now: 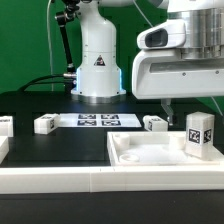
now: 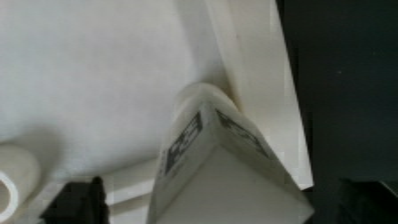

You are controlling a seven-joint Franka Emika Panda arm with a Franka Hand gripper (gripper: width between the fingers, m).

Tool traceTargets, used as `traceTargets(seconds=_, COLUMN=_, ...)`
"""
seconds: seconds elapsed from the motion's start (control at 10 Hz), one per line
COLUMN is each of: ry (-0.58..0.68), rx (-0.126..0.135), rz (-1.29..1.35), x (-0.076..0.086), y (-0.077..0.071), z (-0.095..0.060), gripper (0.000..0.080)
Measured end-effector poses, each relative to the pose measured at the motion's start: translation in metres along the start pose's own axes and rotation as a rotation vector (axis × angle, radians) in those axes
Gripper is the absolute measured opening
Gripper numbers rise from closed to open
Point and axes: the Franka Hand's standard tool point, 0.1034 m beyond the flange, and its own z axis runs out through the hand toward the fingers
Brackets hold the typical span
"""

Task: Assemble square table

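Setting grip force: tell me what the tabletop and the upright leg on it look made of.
Tabletop: probably rigid white plastic, matte; even colour and a moulded raised rim suggest it. Upright leg: seemingly the same matte white plastic, blocky; its black-and-white tag looks like a printed sticker.

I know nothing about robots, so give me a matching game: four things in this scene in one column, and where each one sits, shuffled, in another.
Things:
1. marker board
2. square tabletop
3. rightmost leg
4. robot base

Places:
A. standing on the tabletop
B. at the back, in the middle
C. lying flat just in front of the robot base
D. at the front, on the exterior view's right, rimmed face up

Pairs: 1-C, 2-D, 3-A, 4-B
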Motion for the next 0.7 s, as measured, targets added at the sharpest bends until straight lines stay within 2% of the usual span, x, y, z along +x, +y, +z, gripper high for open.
traceTargets(seconds=0.2, ry=-0.001, rx=-0.003, rz=-0.205, x=-0.0021, y=-0.0043, z=0.0012, gripper=0.0649)
traceTargets(seconds=0.7, ry=-0.002, rx=-0.003, rz=-0.489, x=-0.0015, y=-0.0026, z=0.0014, gripper=0.0649)
